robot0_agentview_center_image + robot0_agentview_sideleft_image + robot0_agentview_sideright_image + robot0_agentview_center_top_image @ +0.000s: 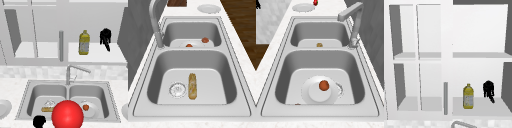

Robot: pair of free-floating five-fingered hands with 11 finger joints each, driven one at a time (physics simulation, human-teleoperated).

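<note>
Counting from the left: one plate (3, 108) on the counter, cut off by the picture's edge, and a second plate (125, 110) cut the same way at the far right. Between them is one sink (67, 83) with two basins and one tap (75, 70). The left basin holds one bread roll (192, 86) lying just beside the drain (177, 89); in the front view the roll is half hidden behind a big red ball (67, 115). The right basin holds a third plate (316, 93) with one tomato (323, 85) resting on it, near its rim.

My left hand (39, 121) hangs low at the sink's front edge, just left of the red ball; it shows as a dark lump, so I cannot tell whether its fingers are curled or straight. My right hand (105, 37) is up in the open cabinet (447, 50), above the lower right shelf (484, 107), fingers hanging down loosely and gripping nothing. One yellow bottle (84, 43) stands upright on that shelf, near my right hand but apart from it (nothing else stands there).

In the right side view a small red thing (315, 2) shows beside the far plate, too cut off to name.
</note>
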